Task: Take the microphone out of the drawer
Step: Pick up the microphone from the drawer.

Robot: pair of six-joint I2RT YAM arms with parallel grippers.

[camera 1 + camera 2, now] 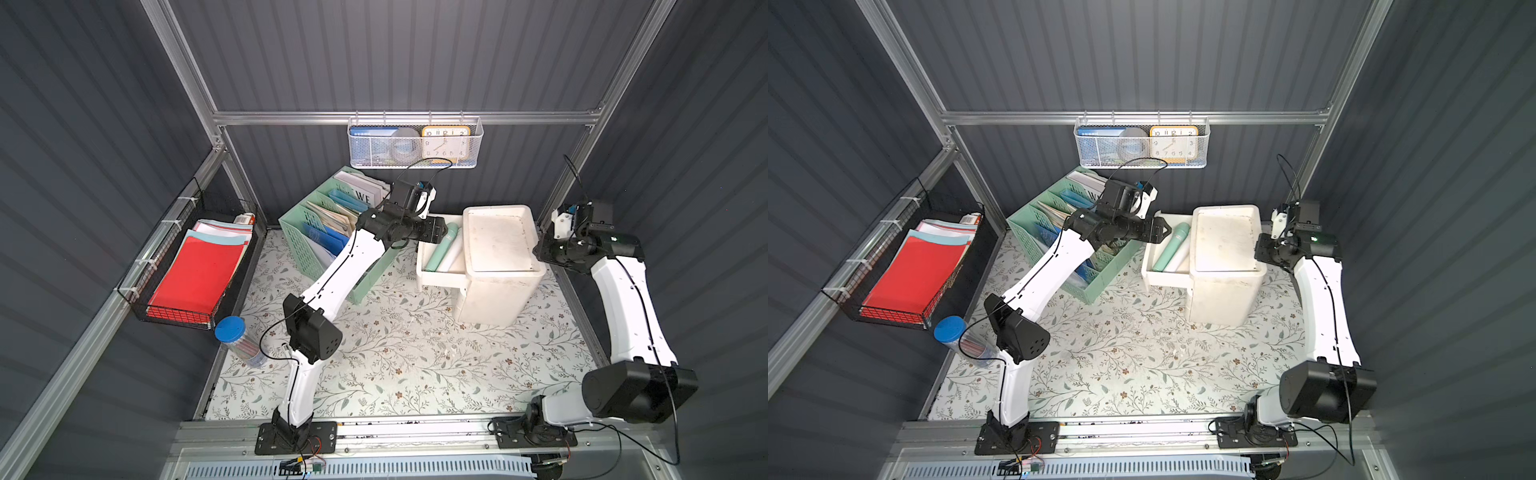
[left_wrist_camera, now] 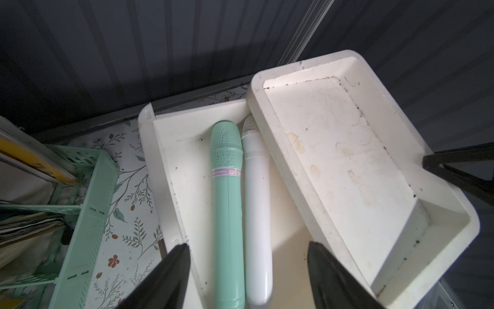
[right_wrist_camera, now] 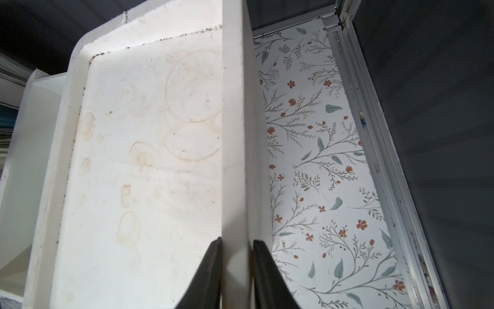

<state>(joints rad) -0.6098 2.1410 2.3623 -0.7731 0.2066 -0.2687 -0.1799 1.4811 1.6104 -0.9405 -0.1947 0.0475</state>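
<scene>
The white drawer stands pulled out to the left of a white drawer unit. Inside lie a mint-green microphone and, beside it against the unit, a white microphone with a mesh head. My left gripper hovers open over the drawer, its jaws spread to either side of both microphones and touching neither. My right gripper is shut on the right rim of the unit's top tray.
A green file organiser stands just left of the drawer, under my left arm. A wire basket of red papers hangs on the left wall, and a mesh basket holding a clock hangs on the back rail. A blue-lidded jar sits front left.
</scene>
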